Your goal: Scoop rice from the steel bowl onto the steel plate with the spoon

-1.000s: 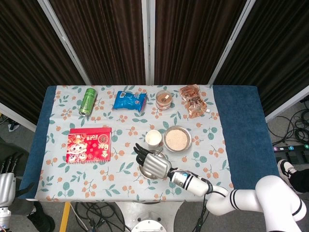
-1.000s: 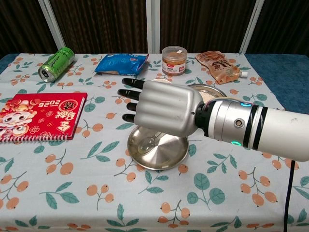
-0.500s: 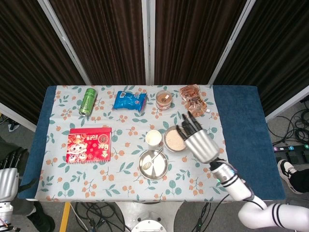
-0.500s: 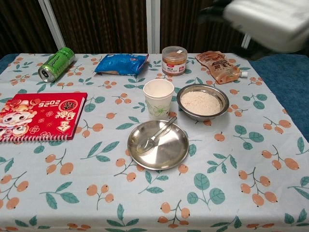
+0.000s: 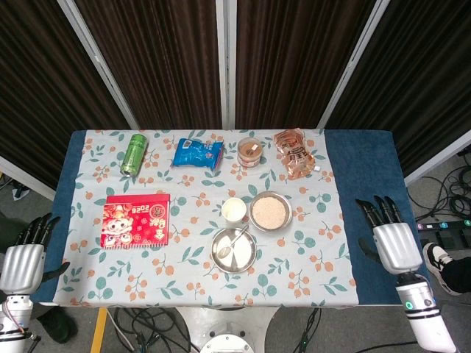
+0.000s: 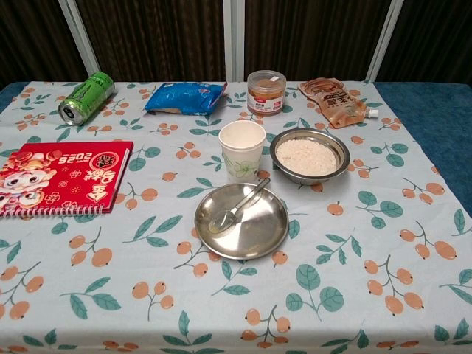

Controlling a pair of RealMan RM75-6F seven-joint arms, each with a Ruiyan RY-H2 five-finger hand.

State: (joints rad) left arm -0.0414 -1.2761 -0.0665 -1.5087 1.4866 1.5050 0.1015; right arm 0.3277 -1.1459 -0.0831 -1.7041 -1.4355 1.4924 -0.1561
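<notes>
1. Rice (image 6: 306,156) is sitting in the steel bowl (image 6: 310,155), filling it as a pale level heap; the bowl is standing on the flowered cloth (image 6: 354,243) right of the table's middle, just beside the paper cup (image 6: 242,150).
2. Steel plate (image 6: 241,221) is lying nearer the front edge, below the gap between cup and bowl, close to both.
3. Spoon (image 6: 237,207) is resting in the plate, scoop end toward the left front, handle angling up over the far rim toward the cup.
4. Right hand (image 5: 394,243) is hanging off the right end of the table, well apart from bowl, plate and spoon; fingers are pointing level toward the far edge, spread apart, gripping nothing. It is showing in the head view only.
5. Left hand (image 5: 23,261) is sitting off the left front corner, fingers likewise extended and apart, holding nothing.
6. Along the far edge: green can (image 6: 86,96) is lying on its side, blue packet (image 6: 186,96) is lying flat, lidded jar (image 6: 266,92) is standing upright, orange pouch (image 6: 335,101) is lying flat.
7. Red booklet (image 6: 60,177) is lying flat at the left side.
</notes>
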